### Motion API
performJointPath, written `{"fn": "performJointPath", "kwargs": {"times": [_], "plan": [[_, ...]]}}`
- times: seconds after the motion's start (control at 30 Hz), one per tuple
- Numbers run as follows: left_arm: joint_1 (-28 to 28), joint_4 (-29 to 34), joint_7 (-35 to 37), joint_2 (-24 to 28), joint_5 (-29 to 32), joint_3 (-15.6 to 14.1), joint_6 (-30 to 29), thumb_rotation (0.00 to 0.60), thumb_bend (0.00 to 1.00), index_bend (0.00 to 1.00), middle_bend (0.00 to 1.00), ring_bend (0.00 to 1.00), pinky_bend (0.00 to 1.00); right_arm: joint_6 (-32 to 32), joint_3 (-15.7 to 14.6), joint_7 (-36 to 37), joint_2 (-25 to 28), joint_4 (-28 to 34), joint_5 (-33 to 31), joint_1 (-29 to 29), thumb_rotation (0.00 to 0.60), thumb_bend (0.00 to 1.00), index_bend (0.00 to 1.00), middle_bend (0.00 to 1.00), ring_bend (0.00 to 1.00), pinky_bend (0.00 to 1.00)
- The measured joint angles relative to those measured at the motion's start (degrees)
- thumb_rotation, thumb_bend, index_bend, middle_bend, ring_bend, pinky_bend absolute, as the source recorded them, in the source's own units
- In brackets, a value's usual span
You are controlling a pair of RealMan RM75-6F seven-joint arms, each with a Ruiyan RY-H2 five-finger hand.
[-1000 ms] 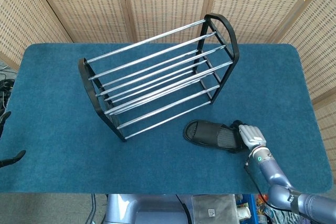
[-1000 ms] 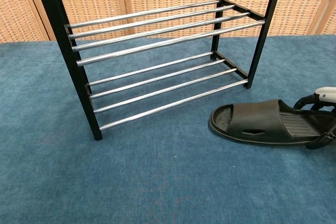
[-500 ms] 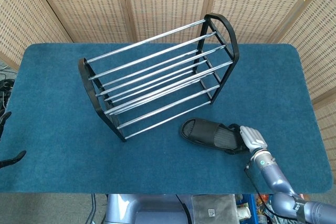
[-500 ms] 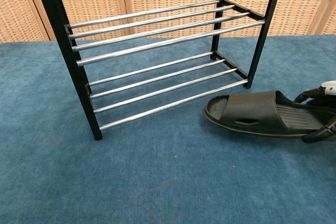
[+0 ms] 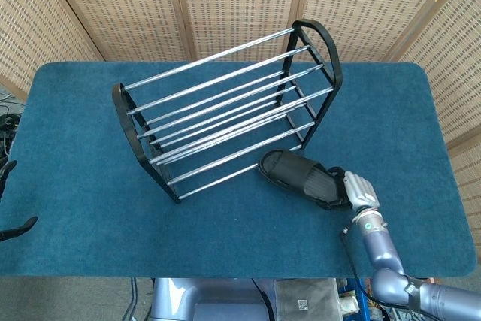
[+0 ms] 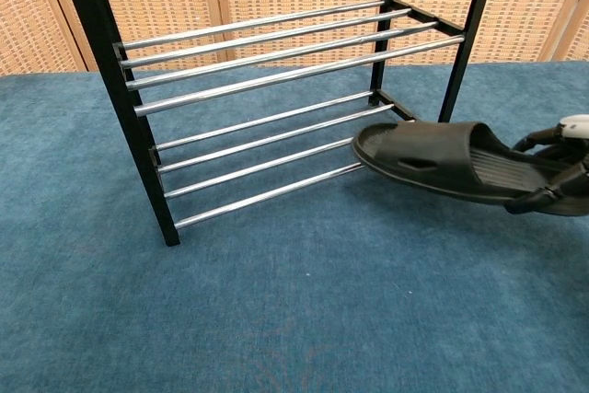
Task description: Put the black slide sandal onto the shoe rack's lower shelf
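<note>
In the head view the right arm rises from the bottom right corner of the frame, slanting up and to the left, and ends in the right hand in the lower right, just right of centre. The hand grips the heel end of the sandal; its dark fingers wrap the heel while the pale back of the hand faces up.

In the chest view the same hand sits at the right edge, mid-height, mostly cut off, with fingers curled over and under the heel. The sandal is held clear of the blue carpet, roughly level, toe pointing left toward the rack. Its toe lies right at the right end of the lower shelf, over the front rail; whether it touches the rail cannot be told.

The rack stands in the middle of the head view, running from lower left to upper right, with the sandal's toe at its lower right corner.

The left hand shows only as dark fingertips at the left edge of the head view, well apart from the rack; it is open.
</note>
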State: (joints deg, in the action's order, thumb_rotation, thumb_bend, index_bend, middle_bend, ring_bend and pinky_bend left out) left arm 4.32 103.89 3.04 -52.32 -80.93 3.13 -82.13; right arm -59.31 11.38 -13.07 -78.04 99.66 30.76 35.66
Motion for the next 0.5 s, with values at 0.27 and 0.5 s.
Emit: {"fn": "performJointPath", "kwargs": {"times": [0.27,0.5], "plan": [[0.2,-0.7,2.7,0.7,0.2,0.0,0.8,0.600,0.21,0.00,0.00,0.00,0.00,-13.6,6.8,-12.0,-7.4,3.4,-14.7,7.0,0.600,0.35,0.63,0.65,0.61,0.65],[0.5,-1.3,4.9,1.4,0.3,0.1,1.7,0.600,0.21,0.00,0.00,0.00,0.00,-20.2,11.3,-17.6,-13.9,2.9,-20.8,11.6,0.600,0.39,0.63,0.66,0.63,0.65]]}}
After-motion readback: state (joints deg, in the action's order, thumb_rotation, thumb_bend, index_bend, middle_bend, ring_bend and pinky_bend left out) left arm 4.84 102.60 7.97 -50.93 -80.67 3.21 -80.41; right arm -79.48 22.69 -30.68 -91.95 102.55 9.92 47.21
